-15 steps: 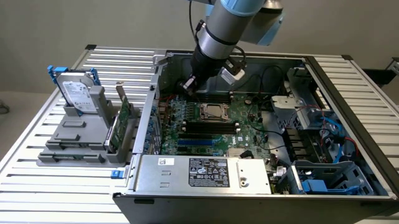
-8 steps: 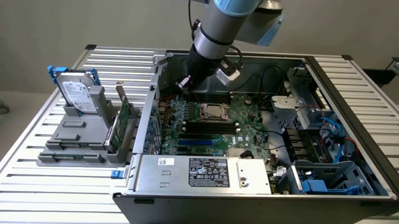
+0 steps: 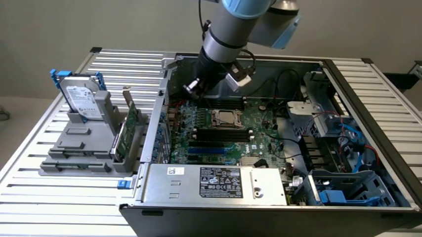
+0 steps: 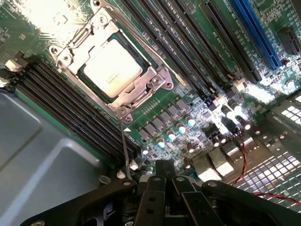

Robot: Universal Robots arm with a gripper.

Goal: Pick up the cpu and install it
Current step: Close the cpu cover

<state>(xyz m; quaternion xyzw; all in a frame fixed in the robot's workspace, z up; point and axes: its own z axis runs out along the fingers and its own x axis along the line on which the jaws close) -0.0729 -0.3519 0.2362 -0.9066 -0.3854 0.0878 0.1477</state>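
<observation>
The gripper (image 4: pixel 162 165) is hanging over the open computer case (image 3: pixel 369 89), its fingers pressing together with nothing between them. The cpu (image 4: pixel 112 67) is lying flat in its socket on the motherboard (image 4: pixel 188 101), below the gripper and well apart from it, its pale metal top facing up. A metal frame (image 4: pixel 149 84) is sitting around the cpu's edges, with screws showing at the frame's corners. A thin rod (image 4: pixel 125 150) is running from the frame's near corner toward the gripper and ending just beside the fingers; whether it is touching them I cannot tell. Dark memory slots (image 4: pixel 188 42) are lying along both sides of the socket, and a blue slot (image 4: pixel 256 33) is lying further out beyond them.

In the exterior view the arm (image 3: pixel 228 42) is reaching down into the case near its back wall, with the cpu sitting lower and toward the exterior view's right of the gripper. A power supply (image 3: pixel 214 181) is lying at the case's front edge, well away from the gripper. Outside the case, toward the exterior view's left, a hard drive (image 3: pixel 80 98) is standing upright in a grey holder (image 3: pixel 79 148), far from the gripper.
</observation>
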